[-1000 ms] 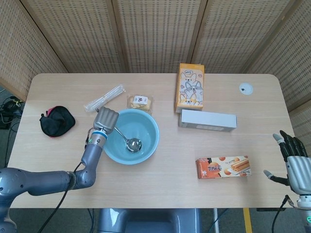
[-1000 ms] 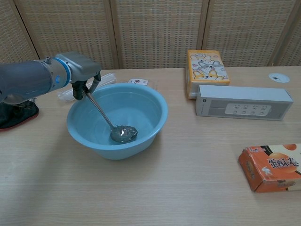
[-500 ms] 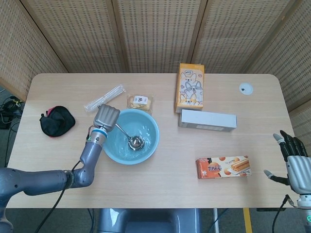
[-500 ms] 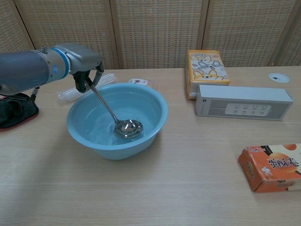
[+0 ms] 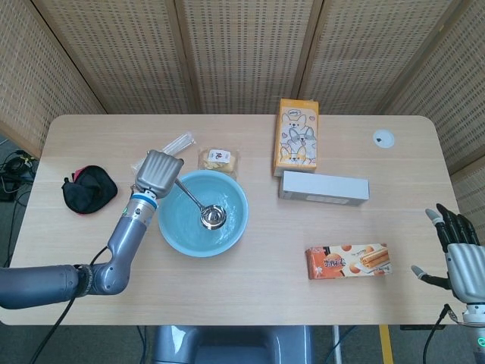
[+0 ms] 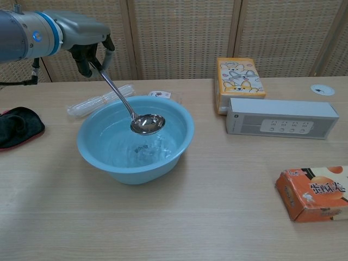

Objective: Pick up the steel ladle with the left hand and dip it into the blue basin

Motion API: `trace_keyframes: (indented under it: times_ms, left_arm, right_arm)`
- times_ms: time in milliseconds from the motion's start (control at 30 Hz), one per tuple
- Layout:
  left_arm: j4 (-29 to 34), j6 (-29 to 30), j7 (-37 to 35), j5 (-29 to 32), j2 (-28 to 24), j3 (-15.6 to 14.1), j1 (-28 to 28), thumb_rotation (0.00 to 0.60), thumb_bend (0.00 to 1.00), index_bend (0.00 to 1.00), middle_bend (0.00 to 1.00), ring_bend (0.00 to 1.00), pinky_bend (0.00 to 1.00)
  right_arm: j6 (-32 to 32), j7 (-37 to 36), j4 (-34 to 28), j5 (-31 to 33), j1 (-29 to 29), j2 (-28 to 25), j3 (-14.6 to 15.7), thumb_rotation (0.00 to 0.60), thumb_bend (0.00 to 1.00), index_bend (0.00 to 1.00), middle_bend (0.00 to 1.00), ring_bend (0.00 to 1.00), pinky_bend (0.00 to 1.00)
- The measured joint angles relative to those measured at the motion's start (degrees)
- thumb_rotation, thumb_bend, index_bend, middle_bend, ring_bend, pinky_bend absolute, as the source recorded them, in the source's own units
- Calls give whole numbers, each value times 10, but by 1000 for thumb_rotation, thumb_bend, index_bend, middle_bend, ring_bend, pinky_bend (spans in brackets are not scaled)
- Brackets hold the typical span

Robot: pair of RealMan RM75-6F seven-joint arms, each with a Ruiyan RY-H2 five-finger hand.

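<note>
steel ladle [image 6: 147, 124] hangs w/ its bowl just above the water, inside the rim of the blue basin [image 6: 179, 149]. left hand [image 6: 89, 51] grips the handle top, fingers closed round it, handle slanting down to the right so the bowl sits over the basin's middle and drips fall in. ripples show on the water, so the dip looks done. right hand [image 5: 458, 254] sits at the worktop's far right edge, fingers spread, holding nothing, well clear. snack boxes lie apart from the basin.

Orange snack box [image 6: 315, 200] cut by chest view's right edge; black pouch [image 6: 16, 126] by left.
</note>
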State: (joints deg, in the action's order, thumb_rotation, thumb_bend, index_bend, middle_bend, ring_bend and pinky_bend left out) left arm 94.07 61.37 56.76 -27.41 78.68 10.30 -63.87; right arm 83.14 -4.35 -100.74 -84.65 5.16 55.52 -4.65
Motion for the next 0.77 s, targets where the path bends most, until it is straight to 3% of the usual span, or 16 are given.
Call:
trace_keyframes:
  times_ms: [300,767]
  left_arm:
    - [37,24,11,1,-33,2,-6,600,979,933,973,938,1000]
    - [32,48,8,-23,-24,-11,-3,600,976,933,974,938,1000]
  right_arm:
    - [2,4,-3,-2,-1,0,1,600,0,0,0,0,0]
    - [7,0,-3,-5,-3,-2,1,600,0,0,0,0,0]
